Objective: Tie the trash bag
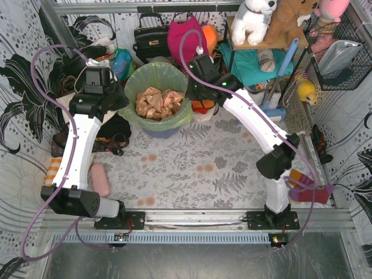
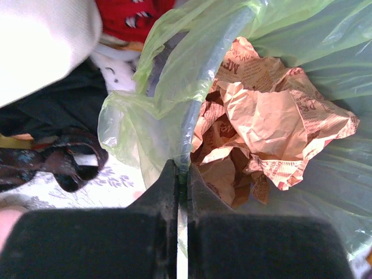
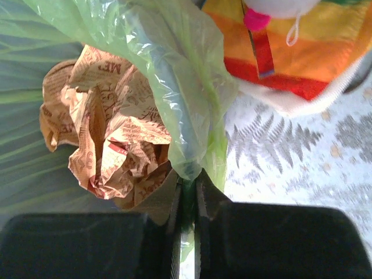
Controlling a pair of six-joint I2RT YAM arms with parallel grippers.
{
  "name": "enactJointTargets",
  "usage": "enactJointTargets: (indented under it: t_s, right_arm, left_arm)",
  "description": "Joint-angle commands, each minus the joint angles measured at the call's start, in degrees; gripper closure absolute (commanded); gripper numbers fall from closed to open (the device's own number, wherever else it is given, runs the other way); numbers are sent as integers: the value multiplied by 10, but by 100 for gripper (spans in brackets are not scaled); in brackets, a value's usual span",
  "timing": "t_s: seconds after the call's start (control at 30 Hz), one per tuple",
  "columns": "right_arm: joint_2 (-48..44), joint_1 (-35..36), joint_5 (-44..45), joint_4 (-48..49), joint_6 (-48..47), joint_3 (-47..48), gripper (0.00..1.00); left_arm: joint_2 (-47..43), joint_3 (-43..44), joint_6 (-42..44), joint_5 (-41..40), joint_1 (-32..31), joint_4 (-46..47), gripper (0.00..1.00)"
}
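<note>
The left gripper (image 2: 181,170) is clenched on the trash bag (image 2: 165,81). Its two dark fingers are pressed together, with only a sliver of light-green film between them, at the point where the bag folds over the rim of the bin (image 1: 161,132). I can't tell whether the rim itself is caught in there too. Just ahead of those tips and to their right, crumpled brown paper (image 2: 267,122) sits inside the bag. To their left the loose plastic hangs down outside the rim, and past that are some dark straps (image 2: 64,165) on the patterned cloth.

The right gripper (image 3: 187,177) is pinched shut the same way on the bag's edge, and a fold of green film rises straight up from between its fingers. Here the paper lies ahead and to the left of the tips. To the right is fern-printed table cover (image 3: 290,174), with a striped orange-and-red fabric (image 3: 290,52) further ahead.

In the overhead view the bag sits between the two tools (one on each side of its open mouth), lining the bin at the far side of the table.
</note>
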Motion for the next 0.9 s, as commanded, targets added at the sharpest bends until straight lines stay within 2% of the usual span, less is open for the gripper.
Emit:
enactJointTargets:
  t_s: [0.0,0.27,0.57,0.7,0.87]
  right_arm:
    - [-117,5,-30,-5,-12,-69,100]
    - [-289,11,-28,-37,20,-233,100]
    - [-456,11,-70,-125,75,-360,100]
    - [-506,11,-102,-141,93,-410,100]
    - [-547,11,-121,-172,104,-438,100]
  left_arm:
    - [-41,-10,16,77,-47,-20,100]
    - [-88,-47,-41,70,-210,-54,100]
    - [-159,-124,-150,89,-364,-26,100]
    - [-188,-168,-198,121,-421,21,100]
    - [-201,-183,-225,124,-463,23,100]
